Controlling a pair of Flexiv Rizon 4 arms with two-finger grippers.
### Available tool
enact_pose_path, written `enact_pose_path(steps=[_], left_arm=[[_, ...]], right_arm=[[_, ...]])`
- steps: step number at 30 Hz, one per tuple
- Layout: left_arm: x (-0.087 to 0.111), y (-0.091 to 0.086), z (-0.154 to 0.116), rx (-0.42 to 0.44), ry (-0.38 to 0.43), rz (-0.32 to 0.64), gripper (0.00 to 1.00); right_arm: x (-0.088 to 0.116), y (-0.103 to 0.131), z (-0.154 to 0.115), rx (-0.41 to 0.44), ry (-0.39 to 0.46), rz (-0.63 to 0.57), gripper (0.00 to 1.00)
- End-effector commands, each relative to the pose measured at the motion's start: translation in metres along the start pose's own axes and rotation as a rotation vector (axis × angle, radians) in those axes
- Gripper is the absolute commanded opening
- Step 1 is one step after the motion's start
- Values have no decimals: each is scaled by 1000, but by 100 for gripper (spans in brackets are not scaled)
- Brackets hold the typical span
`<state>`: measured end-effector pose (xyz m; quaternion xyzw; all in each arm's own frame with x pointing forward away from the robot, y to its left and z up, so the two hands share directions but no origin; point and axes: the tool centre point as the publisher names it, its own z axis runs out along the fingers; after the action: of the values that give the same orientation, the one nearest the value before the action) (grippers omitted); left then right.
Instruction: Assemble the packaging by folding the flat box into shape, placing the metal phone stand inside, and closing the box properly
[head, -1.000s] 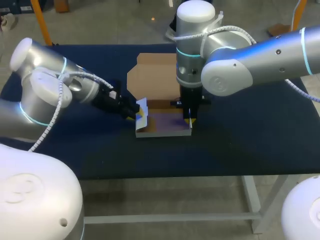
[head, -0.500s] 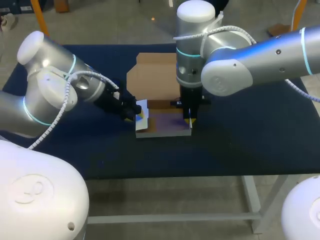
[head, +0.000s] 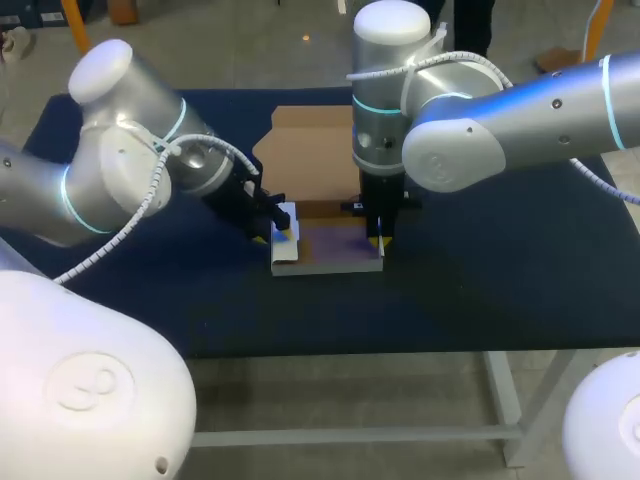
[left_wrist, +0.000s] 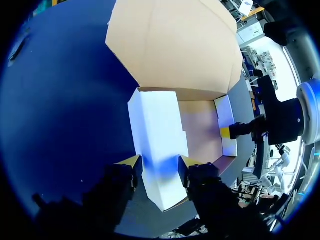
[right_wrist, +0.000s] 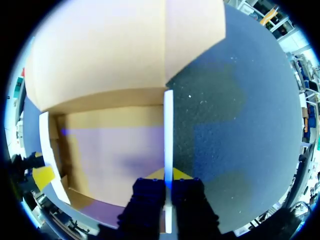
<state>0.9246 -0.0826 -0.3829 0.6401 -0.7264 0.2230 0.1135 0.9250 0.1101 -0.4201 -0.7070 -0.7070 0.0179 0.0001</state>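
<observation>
Table (head: 500, 270) carries the box (head: 325, 248). Its brown lid flap (head: 305, 150) lies flat and open behind, and the tray is empty. The metal phone stand isn't in any view. Left fingers (left_wrist: 131, 163) are part open astride the white left wall (left_wrist: 157, 135). Right fingers (right_wrist: 181, 175) are pinched tight on the thin, upright right wall (right_wrist: 168, 130). Likely risk: an uneven push on the left wall creases it or drags the tray against the right-hand hold, straining the fold. Either wall may spring flat once the fingers leave.

The left arm (head: 120, 165) and right arm (head: 520, 110) are made of rounded silver-grey segments capped in white, with cyan rings at the joints. A white ribbed cable (head: 148, 190) is looped along each. The left gripper (left_wrist: 157, 166) and right gripper (right_wrist: 167, 176) are black, tipped in yellow.
</observation>
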Motion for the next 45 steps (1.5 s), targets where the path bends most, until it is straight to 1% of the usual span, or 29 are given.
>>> enact_pose_path(steps=[1, 3, 5, 11, 16, 19, 21, 29, 34, 40, 42, 43, 45], left_arm=[[1, -2, 4, -12, -190, -9, 49], [0, -2, 5, -10, -223, -18, 49], [-1, -3, 5, -18, -233, -27, 49], [-9, -3, 5, -17, -301, -57, 45], [-14, -3, 5, -23, -334, -74, 43], [-15, -3, 5, -27, -348, -76, 43], [-15, -4, 5, -29, -364, -77, 41], [-14, -11, 13, -46, -460, -82, 38], [-17, -13, 19, -52, -497, -88, 33], [-21, -14, 19, -54, -510, -100, 28], [-22, -14, 20, -54, -512, -101, 24], [-22, -13, 20, -53, -513, -102, 20], [-23, -13, 19, -51, -513, -104, 16]], right_arm=[[2, 1, 2, 5, -3, -2, 0], [2, 1, 2, 5, -3, -2, 0], [2, 1, 2, 5, -3, -2, 0], [2, 1, 2, 5, -3, -2, 0], [2, 1, 2, 5, -3, -2, 0], [2, 1, 2, 5, -3, -2, 0], [2, 1, 2, 5, -3, -2, 0], [2, 1, 2, 5, -3, -2, 0], [2, 1, 2, 5, -3, -2, 0], [2, 1, 2, 5, -3, -2, 0], [2, 1, 2, 5, -3, -2, 0], [2, 1, 2, 5, -3, -2, 0], [2, 1, 2, 5, -3, -2, 0]])
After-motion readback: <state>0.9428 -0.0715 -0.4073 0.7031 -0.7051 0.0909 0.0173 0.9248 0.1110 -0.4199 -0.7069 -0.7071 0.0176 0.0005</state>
